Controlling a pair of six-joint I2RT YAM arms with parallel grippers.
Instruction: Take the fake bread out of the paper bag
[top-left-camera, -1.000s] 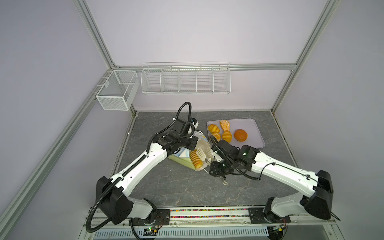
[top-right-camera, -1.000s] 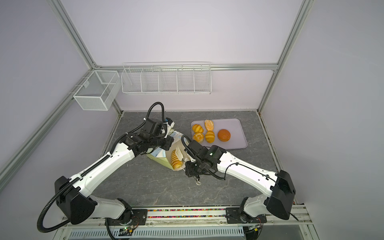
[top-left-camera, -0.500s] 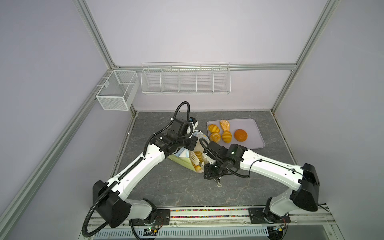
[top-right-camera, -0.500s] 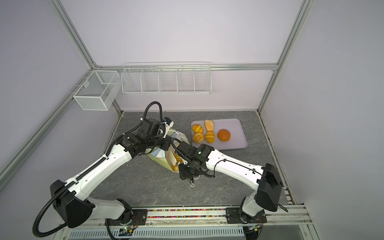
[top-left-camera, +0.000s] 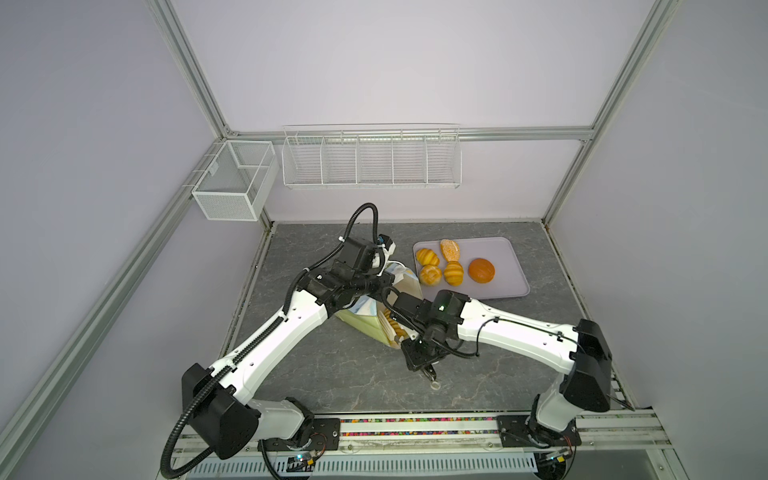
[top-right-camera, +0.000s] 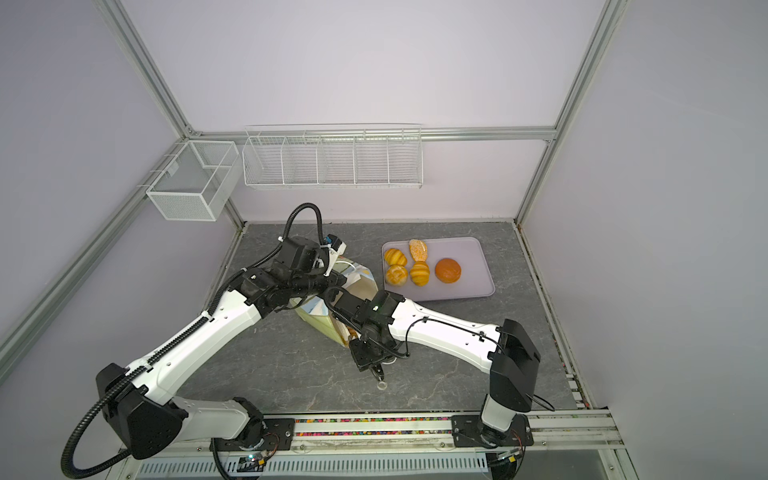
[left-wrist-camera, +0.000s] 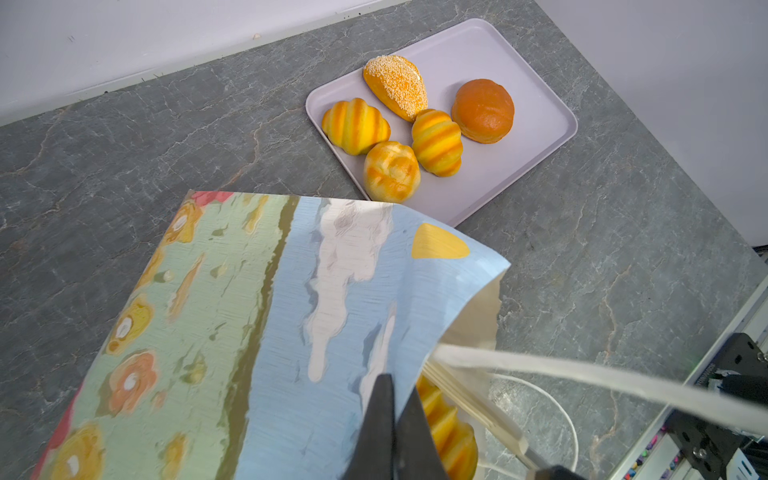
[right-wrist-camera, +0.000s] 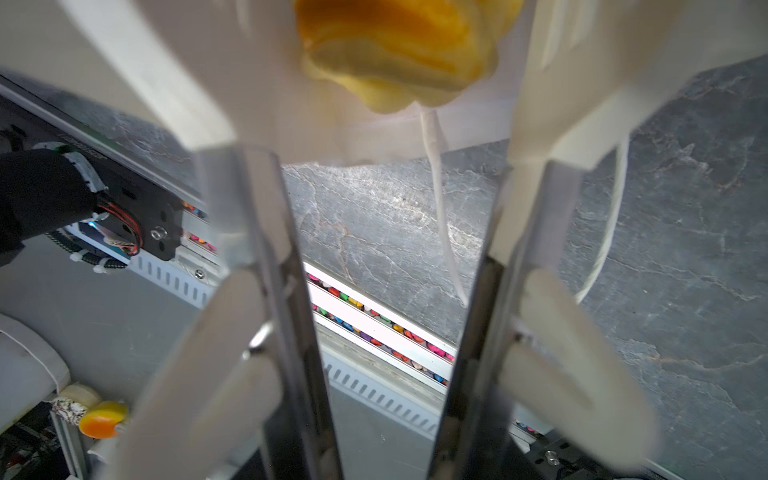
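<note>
The left gripper (left-wrist-camera: 390, 384) pinches the wall of the paper bag (left-wrist-camera: 249, 332); the right gripper (right-wrist-camera: 384, 166) has its fingers spread, empty. Close by them, in the bag's mouth, a striped loaf (left-wrist-camera: 446, 432) looks light and squashy: grip across its ridged middle.

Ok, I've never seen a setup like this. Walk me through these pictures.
The left arm and right arm are white robot arms mounted at the front edge of the grey table, each ending in a gripper. Both top views look down from overhead; each wrist view comes from a camera on one arm. Five pieces of fake bread sit on the lilac tray. The left gripper is shut on an edge of the paper bag; a striped loaf shows inside. The right gripper is open and empty, near the bag's mouth.
</note>
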